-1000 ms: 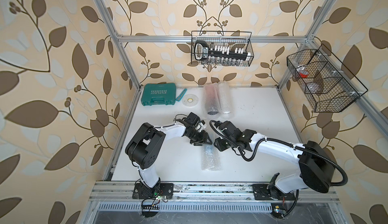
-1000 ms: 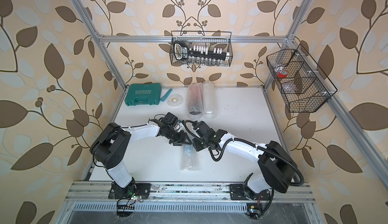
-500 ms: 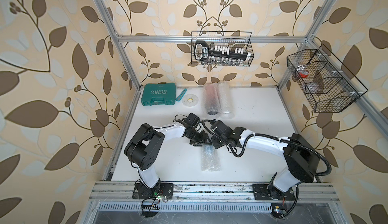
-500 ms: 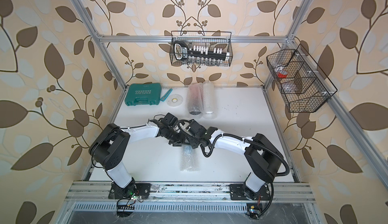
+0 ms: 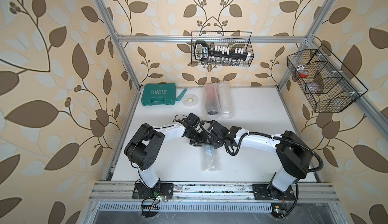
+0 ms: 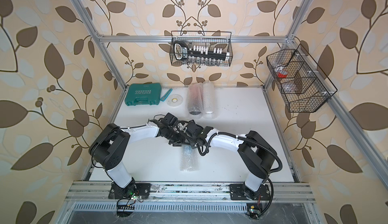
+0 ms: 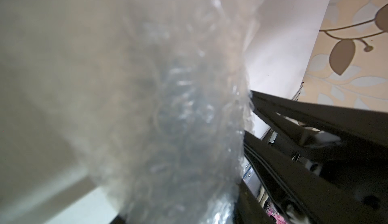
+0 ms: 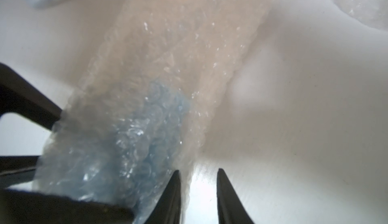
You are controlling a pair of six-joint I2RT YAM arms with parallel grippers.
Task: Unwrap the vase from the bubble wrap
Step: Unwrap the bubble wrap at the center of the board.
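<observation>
A roll of bubble wrap (image 5: 210,160) lies on the white counter (image 5: 262,149), its length running from the front edge toward the middle. Both claws meet at its far end. My left claw (image 5: 198,143) is closed on that end of the roll, as far as I can tell; the left wrist view is filled by blurred wrap. My right claw (image 8: 198,171) sits just beside the roll, its fingers (image 8: 173,193) a narrow gap apart. One finger presses against the wrap's loose edge, and bare counter shows between them. A blue shape (image 8: 151,137) shows through the layers. Both arms stretch low from the front rail, elbows outward, forearms angling inward until the wrists nearly touch.
</observation>
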